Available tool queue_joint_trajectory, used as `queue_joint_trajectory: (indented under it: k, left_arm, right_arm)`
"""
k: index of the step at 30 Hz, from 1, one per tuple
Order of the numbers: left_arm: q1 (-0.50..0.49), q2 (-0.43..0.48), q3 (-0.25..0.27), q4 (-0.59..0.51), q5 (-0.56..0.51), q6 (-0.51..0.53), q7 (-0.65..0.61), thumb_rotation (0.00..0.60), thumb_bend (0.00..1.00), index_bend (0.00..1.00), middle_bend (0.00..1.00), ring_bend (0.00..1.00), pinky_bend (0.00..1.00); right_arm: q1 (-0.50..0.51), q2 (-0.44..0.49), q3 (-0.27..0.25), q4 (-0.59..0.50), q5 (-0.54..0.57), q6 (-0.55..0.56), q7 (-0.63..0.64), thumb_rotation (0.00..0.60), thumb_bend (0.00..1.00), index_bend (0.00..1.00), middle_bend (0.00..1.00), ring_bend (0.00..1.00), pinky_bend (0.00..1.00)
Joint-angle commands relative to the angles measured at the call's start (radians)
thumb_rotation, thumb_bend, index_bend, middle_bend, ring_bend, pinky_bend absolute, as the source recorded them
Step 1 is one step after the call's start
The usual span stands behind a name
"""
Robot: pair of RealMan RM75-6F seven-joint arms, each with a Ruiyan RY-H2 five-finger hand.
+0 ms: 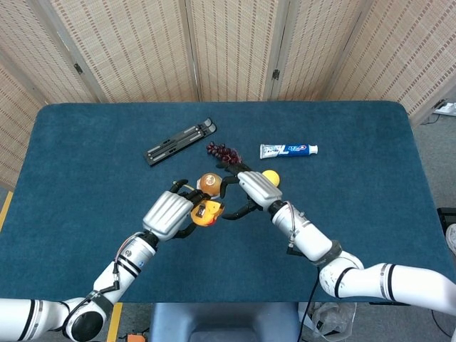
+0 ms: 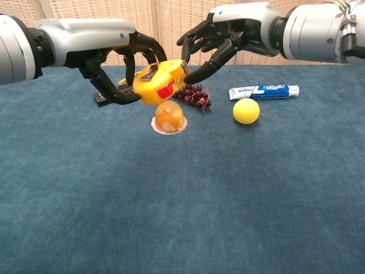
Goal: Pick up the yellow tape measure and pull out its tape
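My left hand [image 1: 169, 215] [image 2: 117, 63] grips the yellow tape measure [image 1: 206, 212] [image 2: 161, 83] above the blue table, its red button facing forward in the chest view. My right hand [image 1: 253, 191] [image 2: 219, 39] hovers just right of it, fingers spread and empty, with one fingertip almost at the case's right end. No tape shows drawn out.
Below the tape measure sits an orange jelly cup [image 1: 209, 183] [image 2: 169, 117]. Purple grapes [image 1: 223, 152] [image 2: 193, 95], a yellow ball [image 1: 271, 176] [image 2: 246, 111], a toothpaste tube [image 1: 288, 150] [image 2: 264, 91] and a black tool [image 1: 179, 142] lie further back.
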Motion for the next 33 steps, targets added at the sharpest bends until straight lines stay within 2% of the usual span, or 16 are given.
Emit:
queue_joint_trajectory:
  k: [1, 27, 33]
  left_arm:
    - [-0.007, -0.003, 0.002, 0.0, -0.009, 0.004, 0.005, 0.6, 0.43, 0.53, 0.51, 0.45, 0.14]
    - [-0.033, -0.004, 0.03, 0.033, -0.07, 0.013, -0.011, 0.6, 0.43, 0.53, 0.51, 0.45, 0.14]
    - [-0.035, -0.005, 0.038, 0.036, -0.066, 0.015, -0.014, 0.6, 0.43, 0.53, 0.51, 0.45, 0.13]
  right_arm:
    - [0.004, -0.003, -0.001, 0.002, 0.003, -0.004, 0.001, 0.6, 0.08, 0.51, 0.12, 0.12, 0.0]
    - [0.007, -0.005, -0.023, 0.005, -0.007, -0.016, 0.03, 0.6, 0.08, 0.56, 0.14, 0.13, 0.0]
    - [0.008, -0.013, -0.022, 0.015, -0.008, -0.009, 0.032, 0.6, 0.17, 0.58, 0.15, 0.14, 0.0]
